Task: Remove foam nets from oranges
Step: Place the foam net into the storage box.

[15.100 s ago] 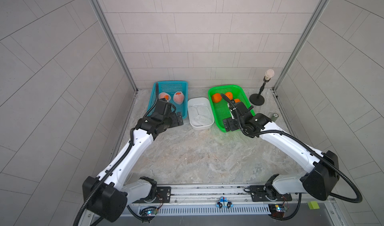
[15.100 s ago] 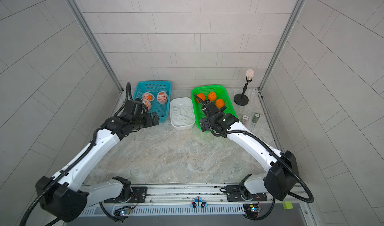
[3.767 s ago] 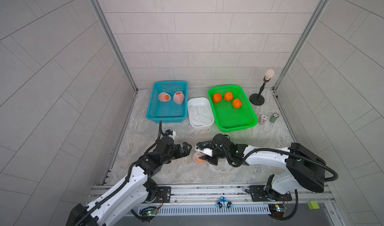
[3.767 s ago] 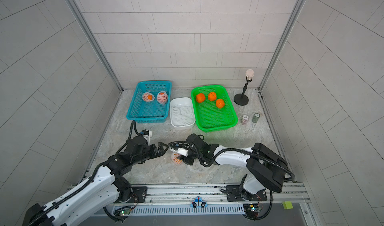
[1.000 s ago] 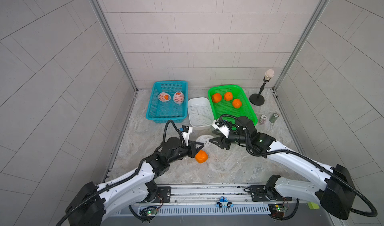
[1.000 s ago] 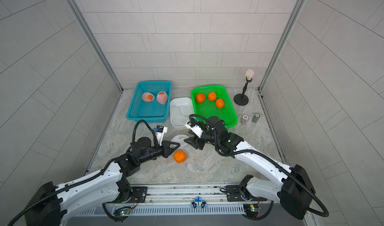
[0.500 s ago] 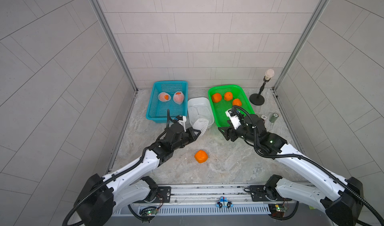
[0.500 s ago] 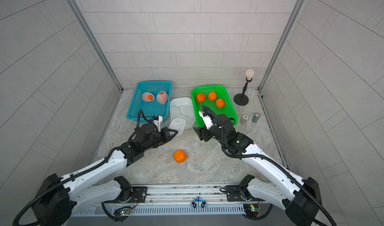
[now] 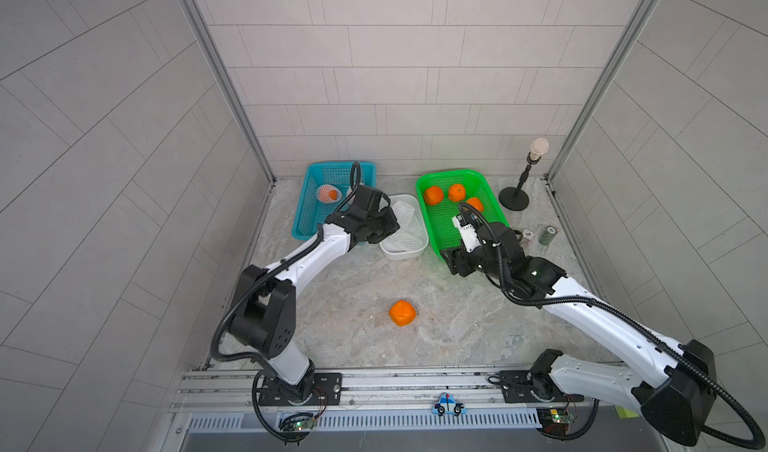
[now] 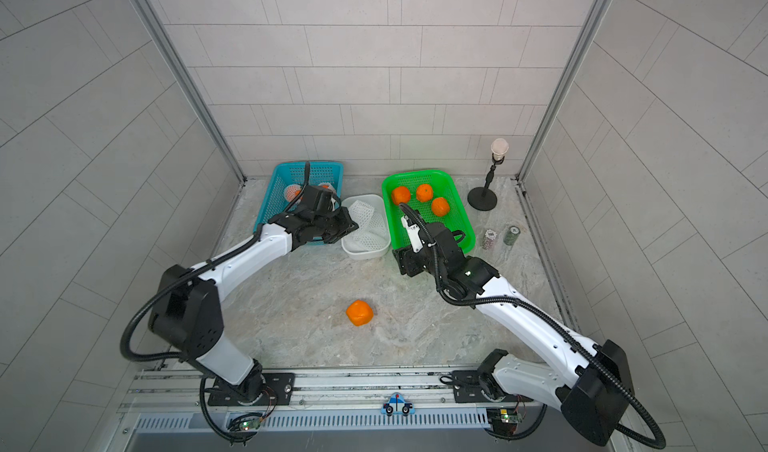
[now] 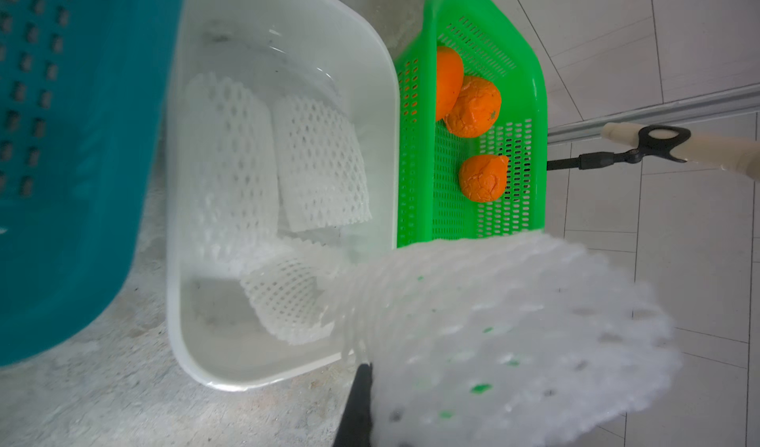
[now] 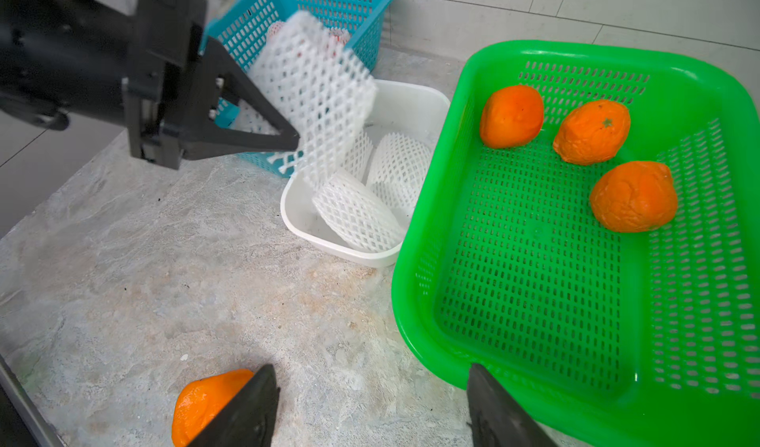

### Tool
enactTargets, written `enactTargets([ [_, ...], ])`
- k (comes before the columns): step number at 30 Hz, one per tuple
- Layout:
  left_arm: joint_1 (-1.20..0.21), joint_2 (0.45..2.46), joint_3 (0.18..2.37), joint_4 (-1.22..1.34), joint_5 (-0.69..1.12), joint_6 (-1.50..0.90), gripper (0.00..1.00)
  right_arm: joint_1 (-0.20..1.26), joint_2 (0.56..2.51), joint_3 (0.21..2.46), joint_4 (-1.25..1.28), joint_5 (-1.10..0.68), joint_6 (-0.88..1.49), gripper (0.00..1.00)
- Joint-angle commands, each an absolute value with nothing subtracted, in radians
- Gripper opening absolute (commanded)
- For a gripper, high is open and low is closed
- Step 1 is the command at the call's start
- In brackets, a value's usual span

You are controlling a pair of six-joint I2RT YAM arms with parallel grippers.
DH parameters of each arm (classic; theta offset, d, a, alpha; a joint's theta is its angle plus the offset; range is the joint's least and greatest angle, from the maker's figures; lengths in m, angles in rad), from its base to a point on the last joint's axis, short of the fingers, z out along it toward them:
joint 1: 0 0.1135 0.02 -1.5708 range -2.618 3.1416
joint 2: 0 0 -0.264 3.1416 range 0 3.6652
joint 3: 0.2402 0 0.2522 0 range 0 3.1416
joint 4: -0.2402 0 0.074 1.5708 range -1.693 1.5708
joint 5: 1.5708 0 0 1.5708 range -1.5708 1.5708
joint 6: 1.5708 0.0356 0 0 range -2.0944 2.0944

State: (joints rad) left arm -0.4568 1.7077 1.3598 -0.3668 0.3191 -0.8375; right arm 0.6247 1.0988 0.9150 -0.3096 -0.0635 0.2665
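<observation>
In both top views my left hand (image 9: 392, 226) is clamped on a white diamond-mesh foam net (image 9: 409, 219) above the white plastic tub (image 9: 405, 255); a bare round orange (image 9: 402, 313) lies alone on the marble worktop (image 9: 353, 287). The left wrist view shows that net (image 11: 493, 342) blurred over the tub's rim. In the right wrist view my right hand (image 12: 370, 404) gapes wide, holding nothing

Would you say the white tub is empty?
Not empty: three foam nets lie inside the white tub; the left gripper holds a fourth foam net.
</observation>
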Motion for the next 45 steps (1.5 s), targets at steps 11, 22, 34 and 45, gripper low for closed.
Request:
enactTargets([
  [11, -0.431, 2.067, 1.883, -0.815, 0.193, -0.308, 0.08, 0.606, 1.083, 0.894, -0.265, -0.083, 0.29, 0.75],
  [22, -0.432, 2.19, 2.062, -0.895, 0.209, -0.111, 0.28, 0.607, 1.088, 0.913, -0.286, -0.092, 0.294, 0.75],
  [34, -0.431, 2.197, 2.095, -0.89, 0.157, -0.117, 0.57, 0.607, 1.097, 0.934, -0.308, -0.094, 0.285, 0.75],
  [45, -0.446, 2.086, 2.052, -0.873, 0.091, -0.158, 0.75, 0.607, 1.064, 0.894, -0.287, -0.127, 0.257, 0.78],
])
